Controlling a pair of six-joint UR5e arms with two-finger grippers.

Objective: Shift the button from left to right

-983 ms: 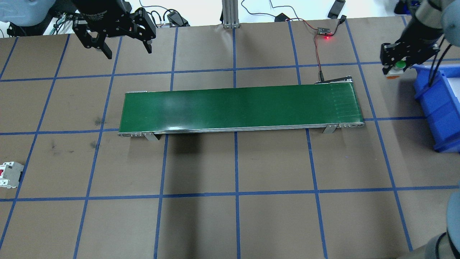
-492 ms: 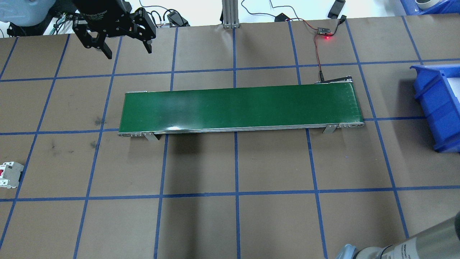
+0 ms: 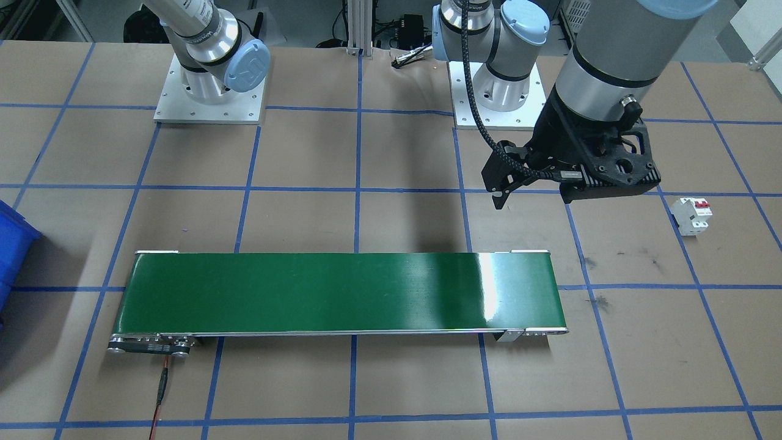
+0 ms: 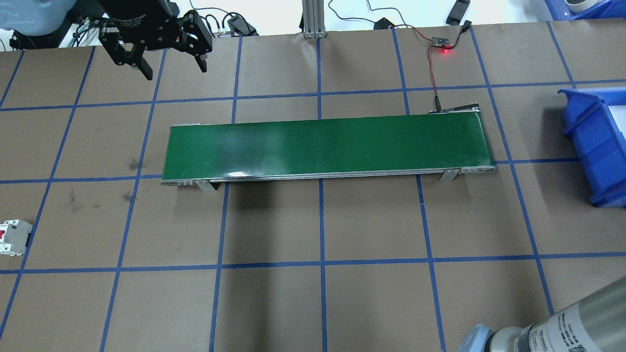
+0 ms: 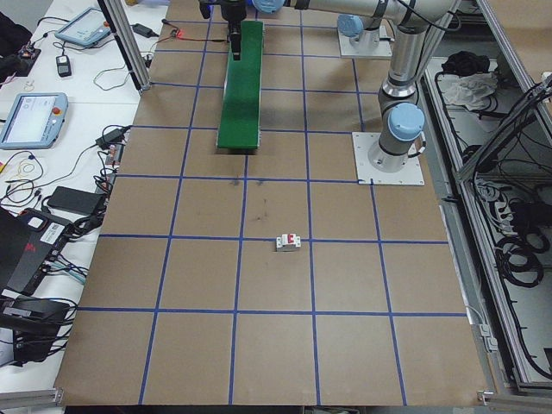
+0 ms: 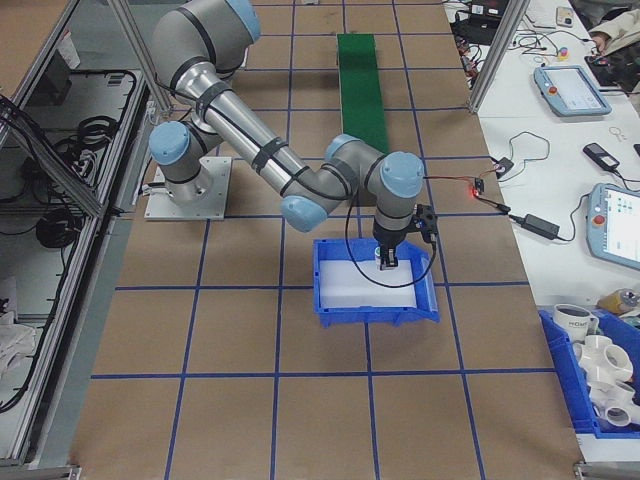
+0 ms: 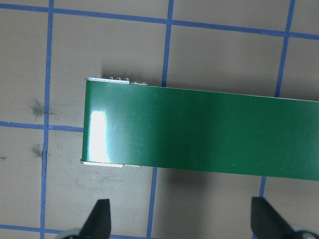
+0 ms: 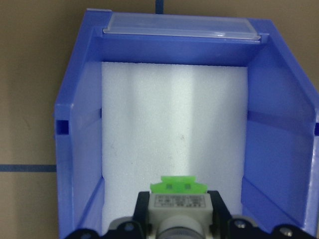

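Button held over the blue bin

The right gripper point(image 8: 177, 226) clasps the button point(image 8: 178, 201) between its fingers, above the white foam pad point(image 8: 174, 124) inside the bin point(image 8: 79, 129), away from the bin's low open edge and well within its side walls. The left gripper point(image 4: 168, 58) hangs with jaws spread wide and empty, beyond the belt's point(image 4: 323, 146) far left corner. A breaker point(image 4: 12, 237) sits well apart from the bin, on the table's point(image 4: 371, 220) left part.

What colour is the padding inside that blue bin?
White; the foam liner inside the blue bin shows best in the right wrist view.
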